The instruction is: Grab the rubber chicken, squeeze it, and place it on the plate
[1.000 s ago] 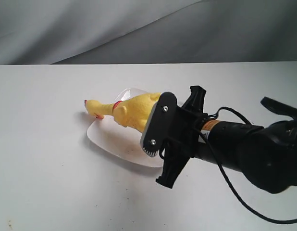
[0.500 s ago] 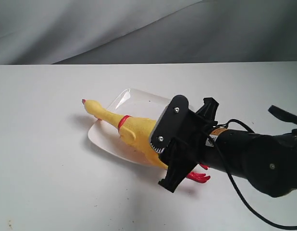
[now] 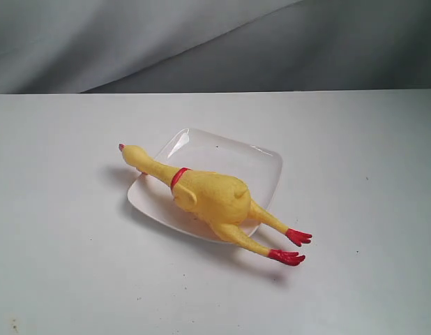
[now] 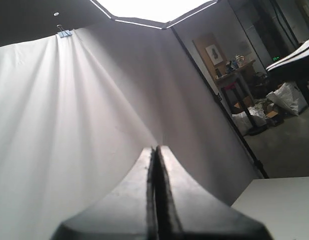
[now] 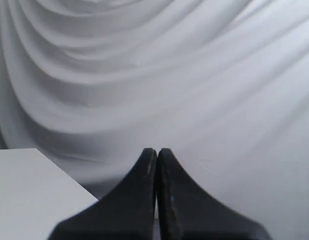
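Observation:
The yellow rubber chicken (image 3: 208,197) lies slantwise on the white square plate (image 3: 254,167). Its head and red beak tip overhang the plate's left corner, and its red feet stick out past the front right edge onto the table. No arm shows in the exterior view. My left gripper (image 4: 155,150) is shut with nothing in it and points at a white curtain. My right gripper (image 5: 157,151) is also shut and empty, facing draped white cloth. Neither wrist view shows the chicken or the plate.
A white tabletop (image 3: 69,265) surrounds the plate, backed by grey drapery (image 3: 201,42). A table corner (image 4: 279,205) and a cluttered room beyond show in the left wrist view. Another table corner (image 5: 29,185) shows in the right wrist view.
The right arm has let go of the chicken and drawn back out of the exterior view to the right. The chicken came down from a tilted hold to lie flat across the plate.

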